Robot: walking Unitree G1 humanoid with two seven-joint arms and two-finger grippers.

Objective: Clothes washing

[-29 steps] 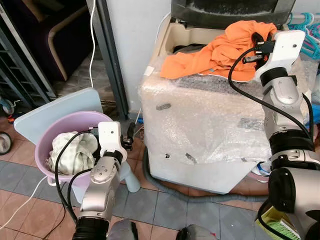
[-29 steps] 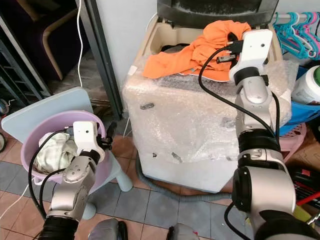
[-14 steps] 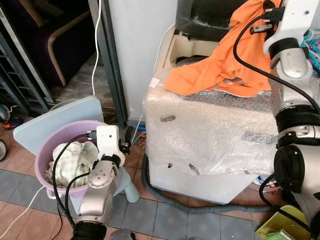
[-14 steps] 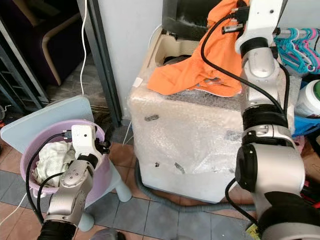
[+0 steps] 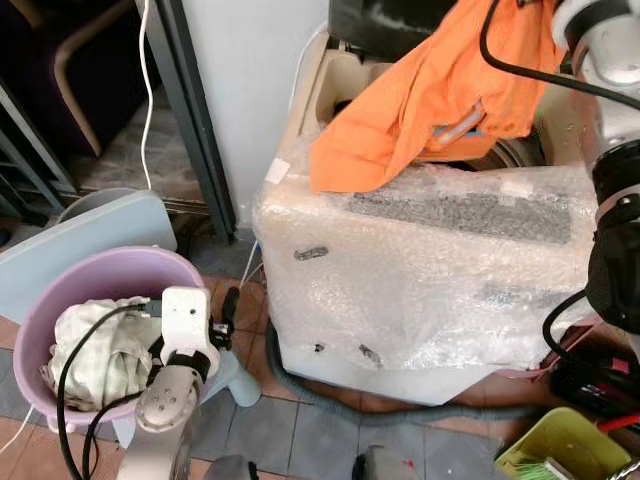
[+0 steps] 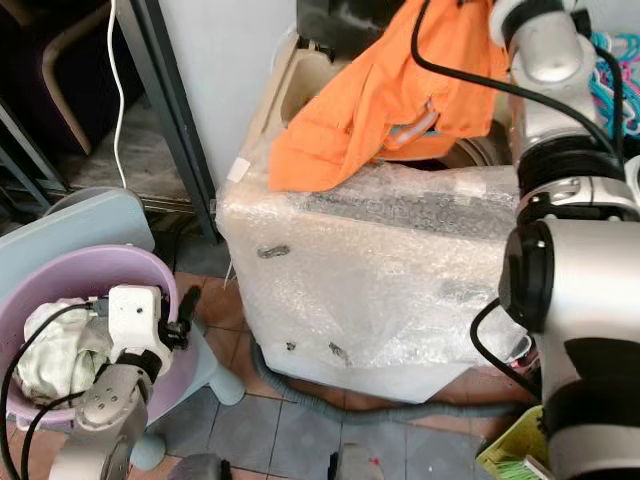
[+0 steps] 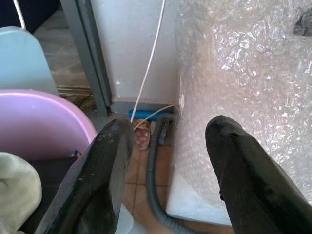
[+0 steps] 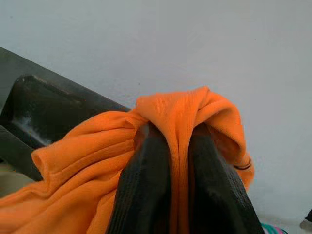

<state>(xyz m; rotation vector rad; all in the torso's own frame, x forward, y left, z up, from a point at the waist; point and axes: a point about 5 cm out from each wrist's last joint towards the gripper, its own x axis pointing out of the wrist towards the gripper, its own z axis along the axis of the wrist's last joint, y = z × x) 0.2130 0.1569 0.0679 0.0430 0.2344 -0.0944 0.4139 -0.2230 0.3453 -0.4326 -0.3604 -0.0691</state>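
An orange garment [image 5: 420,95] hangs over the open top of the washing machine [image 5: 430,260], which is wrapped in bubble wrap. Its lower edge still drapes on the machine's front rim. My right gripper [image 8: 178,146] is raised high and shut on a bunched fold of this garment [image 8: 170,117]; the right arm [image 5: 610,60] rises at the far right. My left gripper [image 7: 170,129] is open and holds nothing, low between the purple basin [image 5: 60,285] and the machine. Pale crumpled clothes [image 5: 90,345] lie in the basin.
The basin sits on a light blue chair [image 5: 90,225]. A grey drain hose [image 5: 330,395] curls on the tiled floor under the machine. A dark metal post [image 5: 190,120] and white cable [image 5: 148,60] stand to the left. A yellow-green bin [image 5: 560,450] is at the lower right.
My right gripper has risen with the orange garment, pulling part of it up off the machine's top. The camera has shifted. The left arm stays by the basin.
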